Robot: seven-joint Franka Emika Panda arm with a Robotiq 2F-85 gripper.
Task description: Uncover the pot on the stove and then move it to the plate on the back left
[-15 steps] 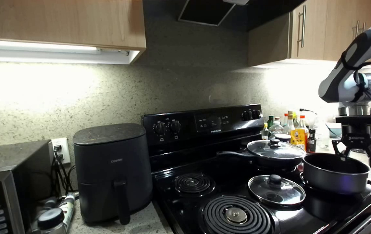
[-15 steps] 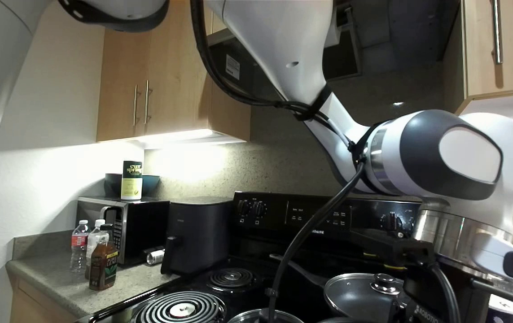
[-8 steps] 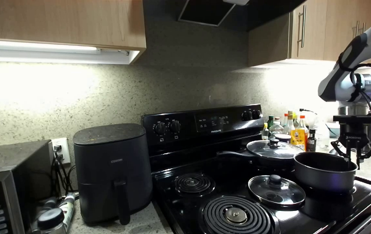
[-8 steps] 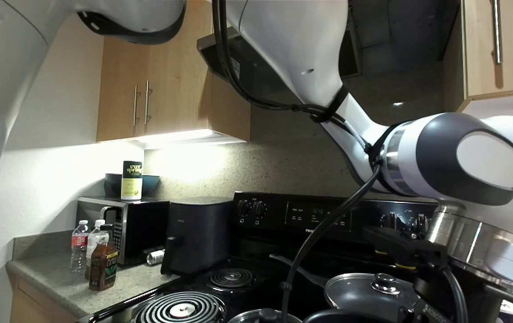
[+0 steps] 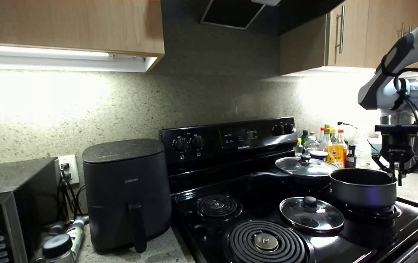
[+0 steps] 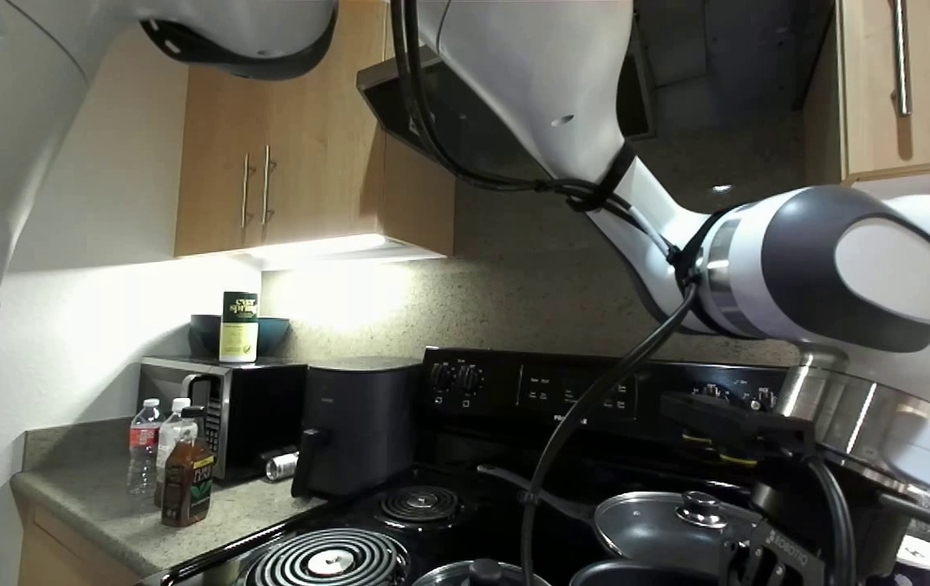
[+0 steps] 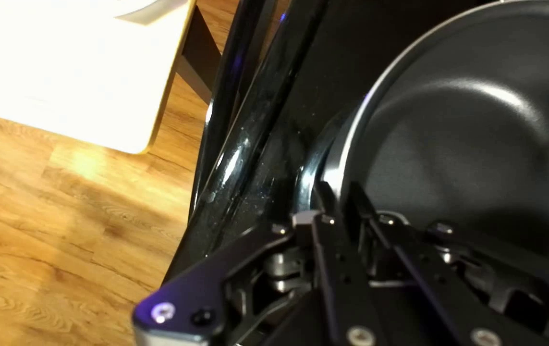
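Observation:
The uncovered dark grey pot (image 5: 362, 193) is over the front right of the black stove (image 5: 362, 237), with a coil burner showing just below its base. My gripper (image 7: 342, 194) is shut on its rim, one fingertip inside the wall and one outside, as the wrist view shows. A glass lid (image 5: 313, 215) lies on the stove beside the pot. The plate at the back left is the small coil burner (image 5: 216, 206), bare in both exterior views. In an exterior view only part of the pot's rim (image 6: 644, 570) shows, and the fingertips are cut off.
A shallow pan (image 5: 309, 180) with a glass lid stands right behind the pot, its handle reaching left. The larger coil burner (image 5: 266, 243) is at front left. An air fryer (image 5: 126, 193) stands left of the stove, and bottles (image 5: 335, 149) are at the right.
The jaws have come together on the pot's rim. The pot has moved left and slightly up, uncovering the burner below it. The lidded pan has shifted slightly; the loose lid stays put.

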